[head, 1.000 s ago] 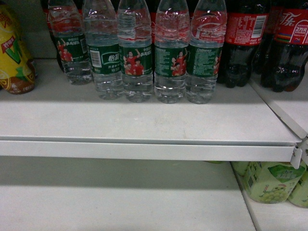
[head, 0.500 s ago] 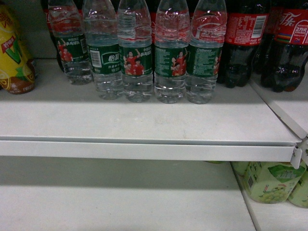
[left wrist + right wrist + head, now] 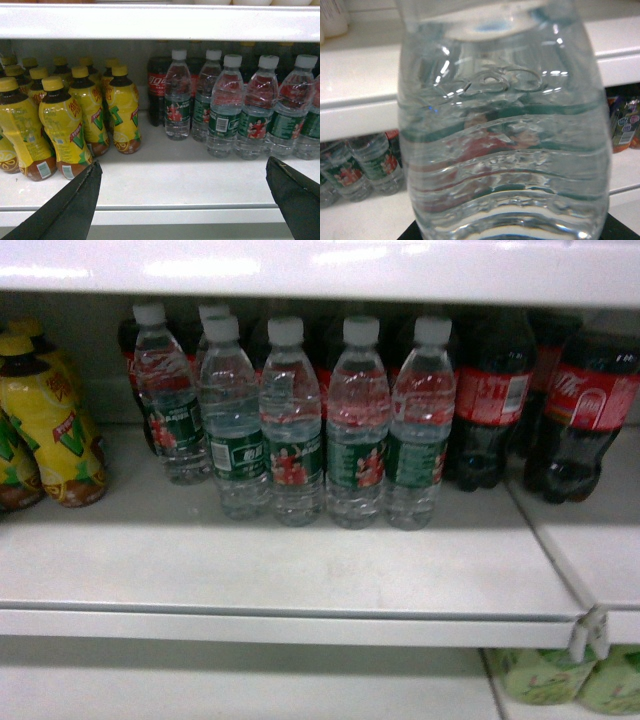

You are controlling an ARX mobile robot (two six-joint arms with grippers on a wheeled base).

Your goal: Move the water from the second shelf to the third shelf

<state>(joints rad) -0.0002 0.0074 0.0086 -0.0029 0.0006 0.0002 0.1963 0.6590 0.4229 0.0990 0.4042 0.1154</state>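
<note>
Water bottle (image 3: pixel 505 125) blurred, cropped; right claw hidden.

On the shelf (image 3: pixel 300 570), water bottles (image 3: pixel 290 430) stand in a row at centre, tea bottles (image 3: pixel 45 435) left, cola bottles (image 3: pixel 540 410) right.

Bare shelf (image 3: pixel 300 575) front strip at 6 o'clock: open passage. Water bottles (image 3: pixel 290 430) form a tight row at 12 o'clock. Cola bottles (image 3: pixel 490 400) crowd 2 o'clock, yellow tea bottles (image 3: pixel 50 430) at 9 o'clock. Upper shelf edge (image 3: pixel 320 270) caps headroom above the caps.
</note>
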